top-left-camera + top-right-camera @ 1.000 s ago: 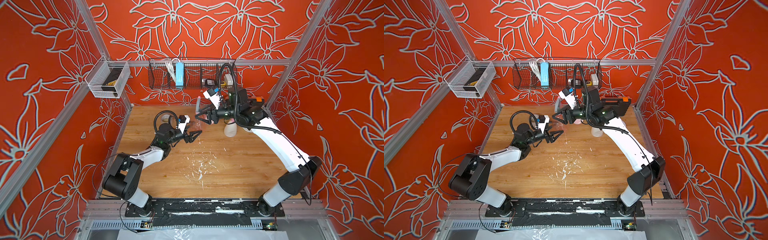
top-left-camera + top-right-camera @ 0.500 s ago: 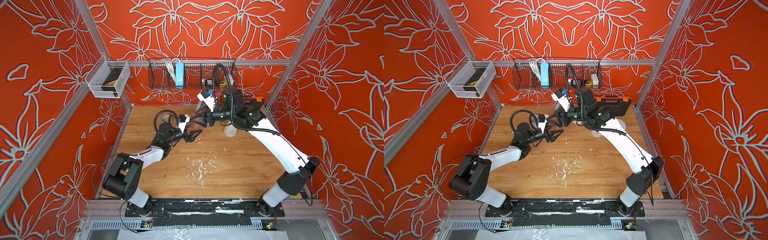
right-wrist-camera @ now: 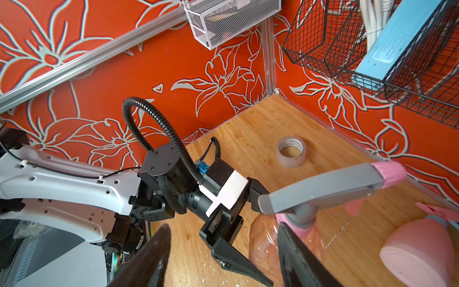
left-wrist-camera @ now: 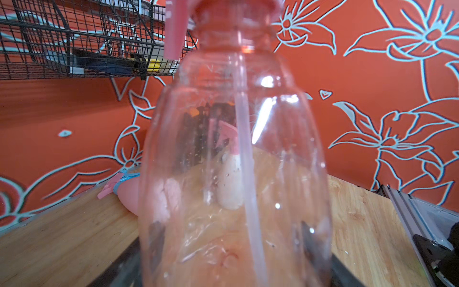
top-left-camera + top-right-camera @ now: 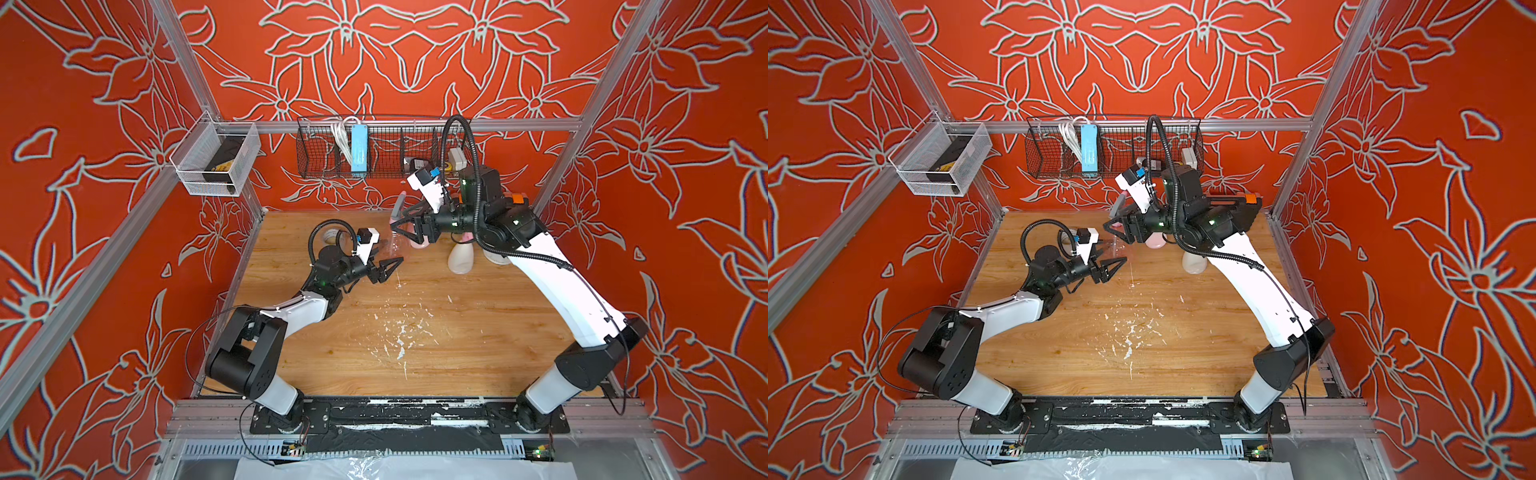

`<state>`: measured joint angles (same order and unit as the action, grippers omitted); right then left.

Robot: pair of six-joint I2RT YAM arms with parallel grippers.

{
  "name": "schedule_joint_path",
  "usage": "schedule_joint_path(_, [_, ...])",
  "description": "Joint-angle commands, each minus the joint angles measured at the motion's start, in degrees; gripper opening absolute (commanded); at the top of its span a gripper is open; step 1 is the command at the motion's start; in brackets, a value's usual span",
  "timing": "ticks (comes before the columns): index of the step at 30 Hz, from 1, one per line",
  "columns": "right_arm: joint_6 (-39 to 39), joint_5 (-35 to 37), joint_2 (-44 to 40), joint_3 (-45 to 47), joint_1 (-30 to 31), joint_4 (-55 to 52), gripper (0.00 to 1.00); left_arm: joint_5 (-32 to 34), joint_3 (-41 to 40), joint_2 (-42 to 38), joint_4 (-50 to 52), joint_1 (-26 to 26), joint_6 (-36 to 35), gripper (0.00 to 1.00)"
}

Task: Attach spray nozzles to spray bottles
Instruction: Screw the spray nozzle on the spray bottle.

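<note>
One tape roll (image 3: 290,162) near the pink-and-grey nozzle (image 3: 323,186) carries unreadable print.

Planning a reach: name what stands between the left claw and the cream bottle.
The translucent bottle; the left wrist view shows the cream bottle through it.

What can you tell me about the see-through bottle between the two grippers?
The translucent bottle is a pink-tinted, see-through plastic teardrop, upright toward the back of the wooden table. A pink-and-grey nozzle sits on its neck, with the thin dip tube running down inside. The left gripper clamps its lower body; the right gripper hangs open by its top.
</note>
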<state>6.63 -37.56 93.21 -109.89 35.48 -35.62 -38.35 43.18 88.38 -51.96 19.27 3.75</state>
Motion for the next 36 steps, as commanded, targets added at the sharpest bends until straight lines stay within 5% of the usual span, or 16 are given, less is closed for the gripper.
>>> schedule_joint_path(1, [-0.07,-0.32,1.89,-2.57,0.88,-0.39,0.68,0.2,0.31,-0.25,-2.46,0.67,-1.11,0.44])
schedule_joint_path(21, [-2.83,2.92,5.76,-11.86,4.97,-6.49,0.71,-0.24,-0.23,0.57,-3.69,1.3,-1.43,0.44])
schedule_joint_path(28, [-1.82,-0.67,7.62,-18.94,-3.03,-8.1,0.84,-3.31,-1.85,0.64,-6.3,1.21,-2.95,0.45])
schedule_joint_path(36, [0.83,-6.65,14.16,-25.24,-7.75,-8.78,0.87,-5.33,-1.54,1.18,-6.07,1.03,-2.78,0.45])
